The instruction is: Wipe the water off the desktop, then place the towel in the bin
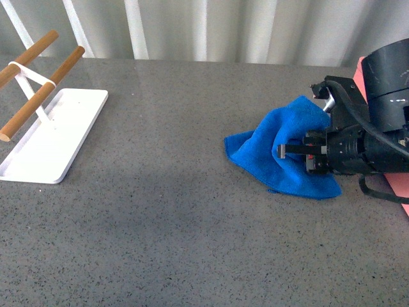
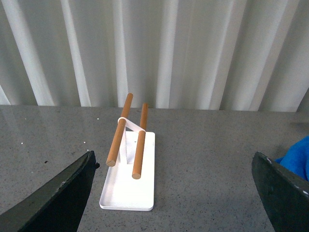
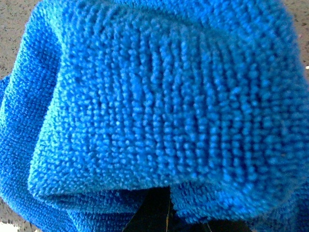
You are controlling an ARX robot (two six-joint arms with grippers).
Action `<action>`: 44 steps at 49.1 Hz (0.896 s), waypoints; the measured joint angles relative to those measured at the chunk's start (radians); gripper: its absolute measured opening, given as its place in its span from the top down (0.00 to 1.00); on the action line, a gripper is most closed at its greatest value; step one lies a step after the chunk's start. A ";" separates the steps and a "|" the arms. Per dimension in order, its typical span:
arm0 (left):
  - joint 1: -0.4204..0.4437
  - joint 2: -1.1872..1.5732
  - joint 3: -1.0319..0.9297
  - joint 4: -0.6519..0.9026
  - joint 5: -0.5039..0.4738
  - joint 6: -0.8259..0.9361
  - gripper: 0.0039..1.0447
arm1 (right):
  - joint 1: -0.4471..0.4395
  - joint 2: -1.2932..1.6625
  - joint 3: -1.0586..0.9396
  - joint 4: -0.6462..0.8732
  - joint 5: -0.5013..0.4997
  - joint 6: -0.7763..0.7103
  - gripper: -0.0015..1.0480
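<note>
- Towel (image 3: pixel 154 106) is basically all the right wrist camera sees: blue ribbed fabric right up against the lens, folded over on itself.
- From the front view, the right gripper (image 1: pixel 289 152) looks clamped on a bunched fold in the middle of it. The rest of the cloth spreads on the desktop (image 1: pixel 192 224) around the fingers.
- Risk one: that's a pinch on one fold, not the whole bundle. If the hold is shallow, a lift could let the fabric slide out and flop back down.
- Risk two: loose corners hang out toward the centre of the table. Carried over like that, one could catch the rim of the bin (image 1: pixel 397 187) or drape outside it.
- The bin is just beside the right arm at the table's right edge, and mostly hidden behind it, so judging the drop from the front camera looks tricky.
- Can't make out any water on the speckled surface, so whether a wet patch is left is anyone's guess. Binning the cloth too soon would leave the wipe half done.
- Left gripper (image 2: pixel 174 157) is spread wide, holding nothing, and well apart from the action, so no backup there.
- It faces the white tray (image 1: pixel 57 137) with its wooden rods (image 1: pixel 45 89), far off to the left, out of harm's way.
</note>
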 joint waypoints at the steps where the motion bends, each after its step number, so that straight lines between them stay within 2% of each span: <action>1: 0.000 0.000 0.000 0.000 0.000 0.000 0.06 | 0.002 0.002 0.005 -0.007 0.003 0.005 0.97; 7: 0.000 0.000 0.000 0.000 0.000 0.000 0.06 | 0.006 0.023 0.056 -0.065 0.053 0.023 0.97; 27: 0.000 0.000 0.000 0.000 0.000 0.000 0.06 | -0.040 0.158 0.272 -0.080 0.178 -0.024 0.97; 38: 0.000 0.000 0.000 0.000 0.000 0.000 0.06 | -0.029 0.251 0.448 -0.100 0.028 -0.023 0.97; 44: 0.000 0.000 0.000 0.000 0.000 0.000 0.06 | 0.032 0.276 0.502 -0.108 -0.055 -0.022 0.97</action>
